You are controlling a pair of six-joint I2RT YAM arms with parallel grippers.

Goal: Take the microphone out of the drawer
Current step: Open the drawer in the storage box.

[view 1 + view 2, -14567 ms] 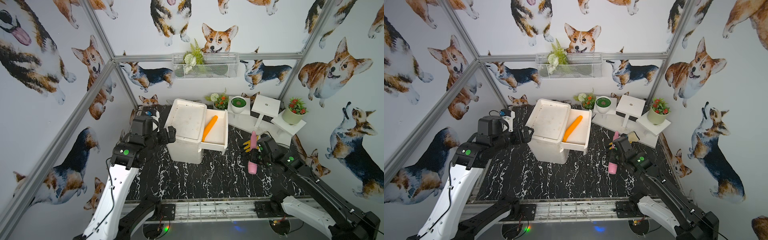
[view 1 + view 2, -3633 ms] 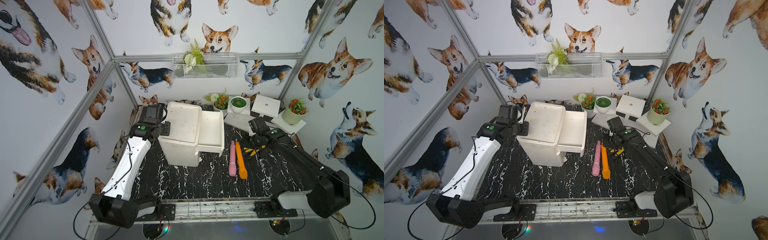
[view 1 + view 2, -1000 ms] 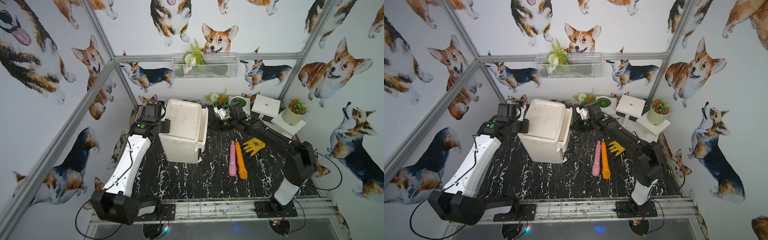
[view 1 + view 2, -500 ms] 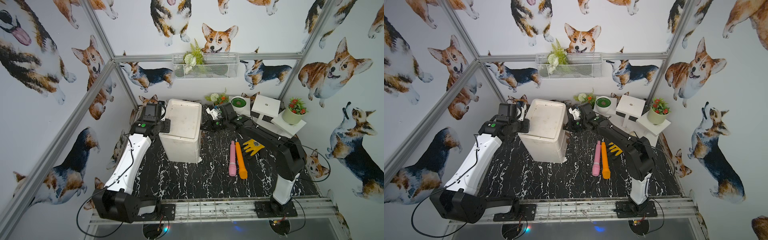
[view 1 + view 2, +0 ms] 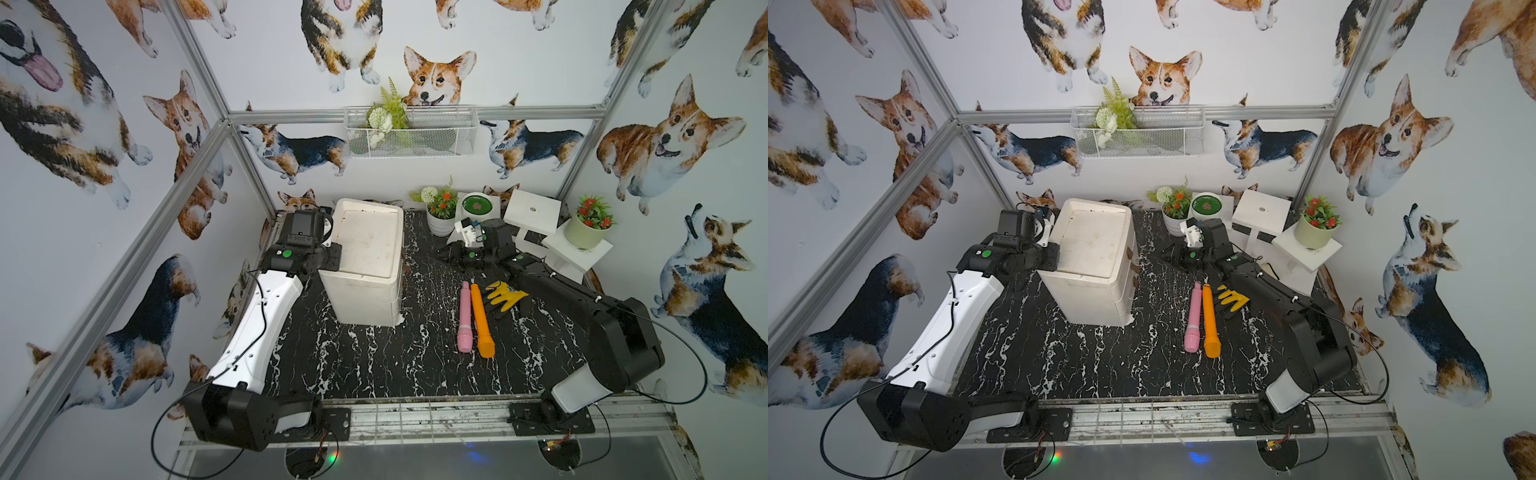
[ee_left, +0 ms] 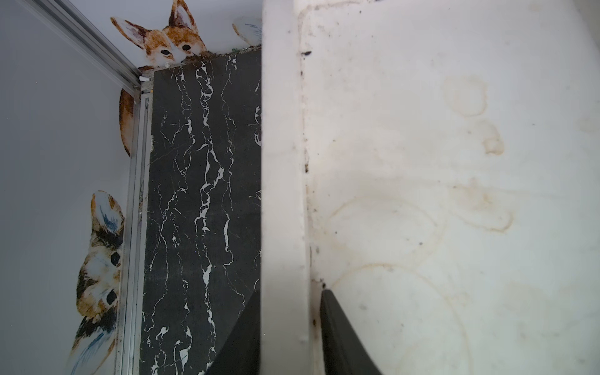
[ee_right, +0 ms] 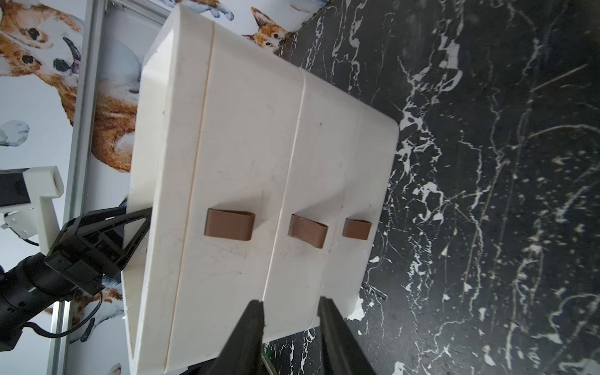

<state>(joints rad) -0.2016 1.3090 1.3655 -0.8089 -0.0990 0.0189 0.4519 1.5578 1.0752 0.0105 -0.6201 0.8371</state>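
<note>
Where: pink microphone (image 5: 464, 318) and orange microphone (image 5: 481, 322) lay together on the worktop (image 5: 374, 365), drawers (image 7: 243, 146) shut.
Handling: we judged them light, stiff, rollable; grip mid-handle.
Left pincer (image 6: 290, 292): narrow, astride cabinet (image 6: 282, 162) rim.
Right pincer (image 7: 292, 302): narrow, empty.

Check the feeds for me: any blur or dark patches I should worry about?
Both top views: evenly lit, sharp; pink microphone crisp. Left wrist: cabinet rim soft, too close; left gripper's fingers dark blurs. Right wrist: handles sharp; right gripper's fingers slightly soft.
</note>
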